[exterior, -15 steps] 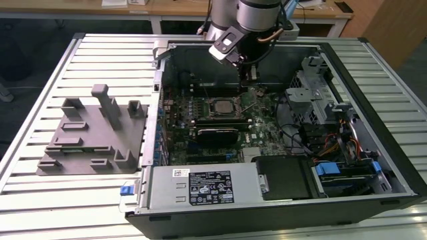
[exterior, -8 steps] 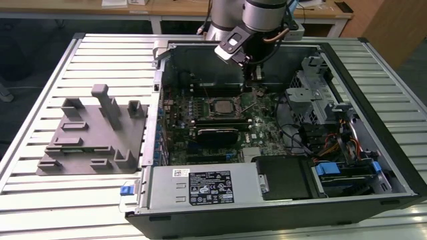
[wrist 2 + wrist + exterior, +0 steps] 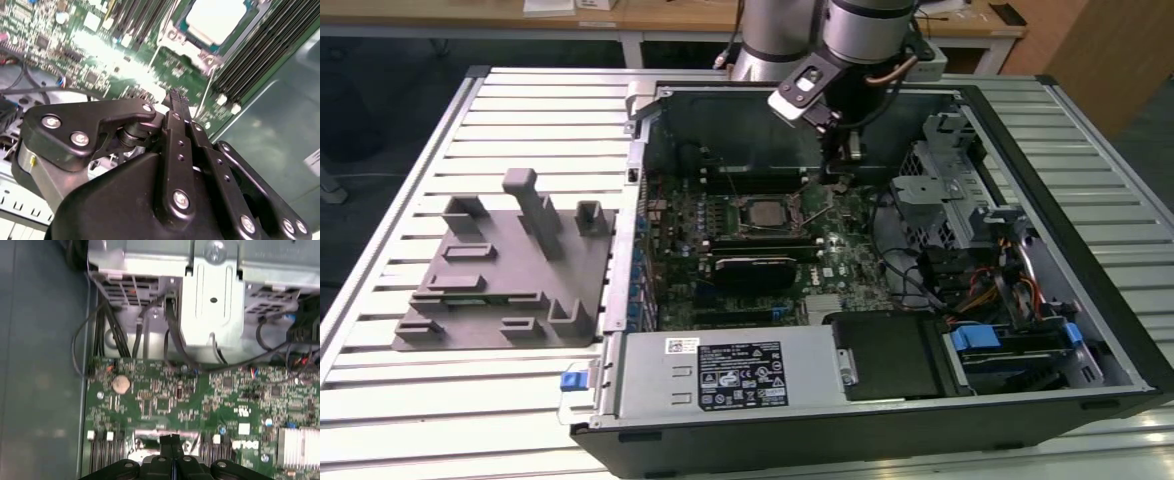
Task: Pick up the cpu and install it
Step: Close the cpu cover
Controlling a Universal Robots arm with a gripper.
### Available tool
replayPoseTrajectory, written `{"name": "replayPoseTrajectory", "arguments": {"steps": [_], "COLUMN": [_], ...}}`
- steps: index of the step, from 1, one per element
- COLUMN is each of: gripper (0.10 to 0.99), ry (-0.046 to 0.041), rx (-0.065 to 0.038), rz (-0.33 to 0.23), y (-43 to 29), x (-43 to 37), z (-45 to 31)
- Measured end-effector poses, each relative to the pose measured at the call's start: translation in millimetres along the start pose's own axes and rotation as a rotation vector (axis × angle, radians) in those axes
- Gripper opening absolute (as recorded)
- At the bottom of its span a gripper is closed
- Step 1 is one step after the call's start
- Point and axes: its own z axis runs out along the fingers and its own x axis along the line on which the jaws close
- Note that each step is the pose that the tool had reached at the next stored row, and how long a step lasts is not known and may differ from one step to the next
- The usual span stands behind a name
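I saw the gripper (image 3: 838,176) hanging inside the open computer case (image 3: 1067,250), low over the motherboard (image 3: 847,262). Its two fingers were pressed together with nothing held between them, which was plain in both wrist views. The cpu (image 3: 218,17) lay flat in its socket (image 3: 761,213), silvery top up, and the gripper's tips stood just beside that socket on the exterior view's right, not touching the chip. A black-and-white printed label (image 3: 740,375) sat on the power supply (image 3: 720,372), but I could not make out its text. A grey holder (image 3: 507,270) rested on the slatted desk (image 3: 454,400).
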Motion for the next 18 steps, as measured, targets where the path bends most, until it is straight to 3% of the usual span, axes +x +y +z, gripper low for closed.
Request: {"name": "replayPoseTrajectory", "arguments": {"steps": [8, 13, 18], "gripper": [0.106, 0.106, 0.106], "ry": [0.0002, 0.0001, 0.0], "rx": [0.0, 0.0, 0.0], "rz": [0.0, 0.0, 0.0], "y": [26.2, 26.9, 26.8], "x": [-0.9, -1.0, -0.9], "z": [0.4, 1.1, 7.4]}}
